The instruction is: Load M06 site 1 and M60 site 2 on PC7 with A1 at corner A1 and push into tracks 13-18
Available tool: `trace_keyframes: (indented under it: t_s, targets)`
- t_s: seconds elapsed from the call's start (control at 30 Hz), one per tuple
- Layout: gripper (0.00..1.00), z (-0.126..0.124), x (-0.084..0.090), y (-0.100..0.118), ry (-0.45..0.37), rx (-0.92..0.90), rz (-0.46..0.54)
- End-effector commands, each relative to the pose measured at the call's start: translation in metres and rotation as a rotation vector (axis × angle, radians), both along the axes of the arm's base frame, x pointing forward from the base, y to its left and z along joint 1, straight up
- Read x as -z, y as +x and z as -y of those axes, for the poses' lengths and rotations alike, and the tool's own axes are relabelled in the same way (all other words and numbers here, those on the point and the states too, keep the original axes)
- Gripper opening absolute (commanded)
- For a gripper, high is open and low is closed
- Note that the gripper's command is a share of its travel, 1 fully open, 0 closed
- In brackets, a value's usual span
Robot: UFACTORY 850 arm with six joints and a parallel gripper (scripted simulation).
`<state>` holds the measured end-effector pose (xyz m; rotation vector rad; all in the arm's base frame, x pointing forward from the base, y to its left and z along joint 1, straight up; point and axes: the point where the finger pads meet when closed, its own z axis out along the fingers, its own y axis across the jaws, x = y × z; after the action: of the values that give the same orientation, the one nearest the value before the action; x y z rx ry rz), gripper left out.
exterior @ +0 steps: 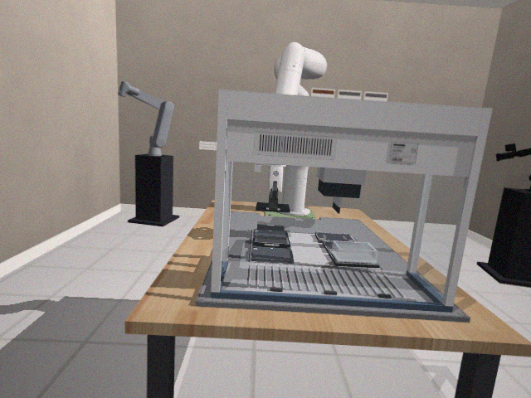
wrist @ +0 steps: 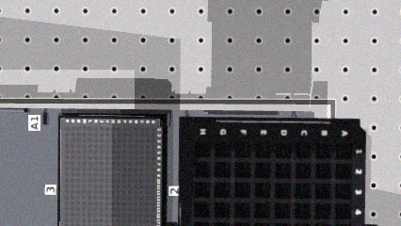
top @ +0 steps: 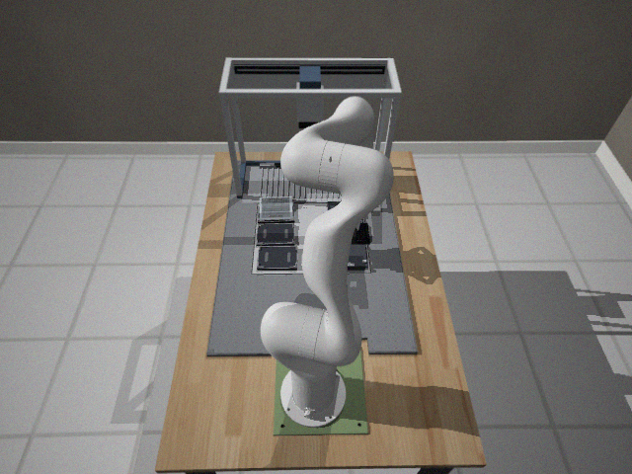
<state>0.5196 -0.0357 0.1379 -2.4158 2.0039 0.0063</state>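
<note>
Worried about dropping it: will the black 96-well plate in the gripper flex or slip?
Likely stiff: the 96-well plate has a rigid-looking grid of walls. It could slip, as the gripper spans it near full opening. Low and flat, it should hardly tip.
</note>
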Motion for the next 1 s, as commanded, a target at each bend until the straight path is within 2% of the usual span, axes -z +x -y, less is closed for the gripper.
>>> trace_keyframes:
  t_s: [0.0,0.97]
  targets:
    - [0.0,0.0,0.005,0.001,0.0,0.0,0.003]
    - [0.0,0.0,0.046,0.001,0.0,0.0,0.003]
